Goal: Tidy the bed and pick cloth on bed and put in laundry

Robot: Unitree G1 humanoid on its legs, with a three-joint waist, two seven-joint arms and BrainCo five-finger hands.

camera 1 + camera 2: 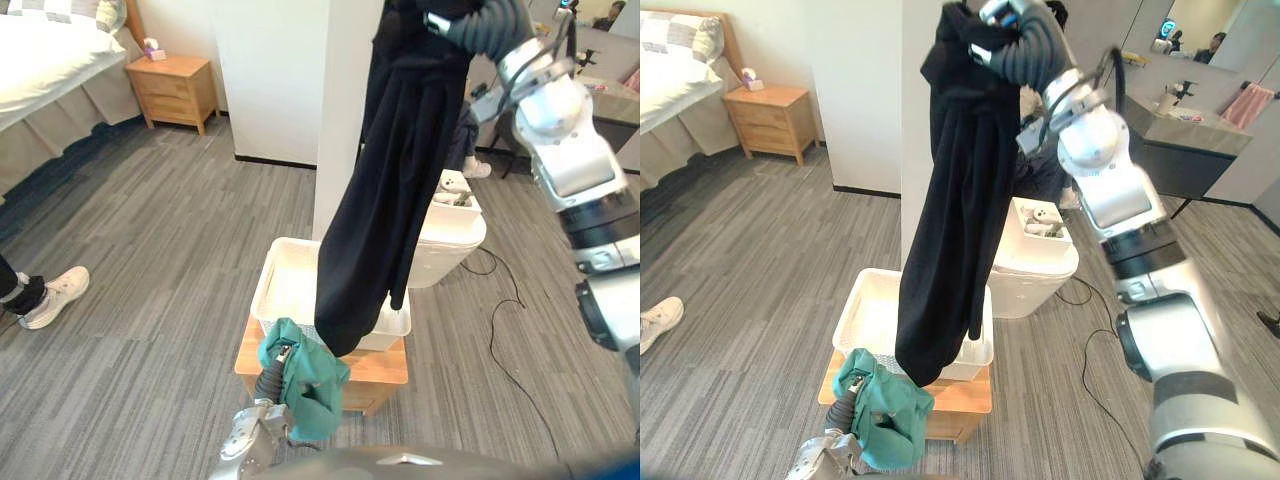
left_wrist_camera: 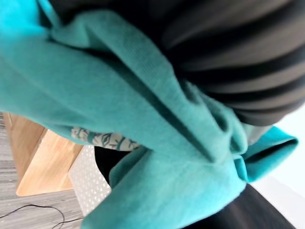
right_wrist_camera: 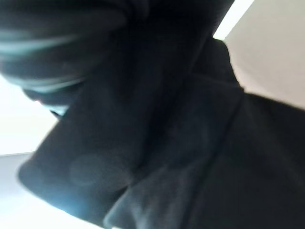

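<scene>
Step in hand, by judgement: delivery to the laundry; both cloths are already off the bed, which lies well away from the basket.

Black garment: hangs full length from the right hand, held high above the white laundry basket; its lower end shows across the basket's near rim; whether it is inside the rim cannot be told. The hand's grasp is hidden in the cloth and cannot be told.

Teal cloth: bunched over the left hand, low and just in front of the basket, above the near edge of the wooden stand that bears it; this hand's grasp is likewise hidden.

Next move, by judgement: carry the garment over the basket's middle, lower it so the slack piles inside, then release; the teal cloth follows.

Views: the eye views give the garment's whole drop against the basket; the left wrist view adds a patterned patch within the teal folds and the basket's perforated wall; the right wrist view gives dark folds close up.
</scene>
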